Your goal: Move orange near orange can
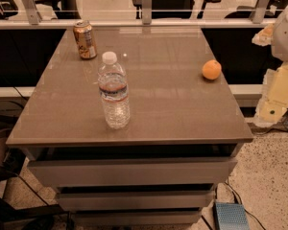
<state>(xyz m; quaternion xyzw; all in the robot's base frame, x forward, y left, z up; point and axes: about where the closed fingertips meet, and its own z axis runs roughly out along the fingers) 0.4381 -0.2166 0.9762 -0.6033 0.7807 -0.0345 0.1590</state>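
Observation:
The orange [211, 69] is a small round fruit resting near the right edge of the brown tabletop [173, 109]. The orange can [85, 40] stands upright at the far left corner of the table, well apart from the orange. My gripper [278, 97] shows as pale parts at the right edge of the view, beside and off the table, to the right of the orange and not touching it. The white arm casing [287, 30] is above it.
A clear water bottle [114, 91] with a white cap stands upright left of centre, between the can and the front edge. Drawers [134, 171] sit under the tabletop. A rail [144, 23] runs behind the table. A blue-grey box [230, 215] lies on the floor.

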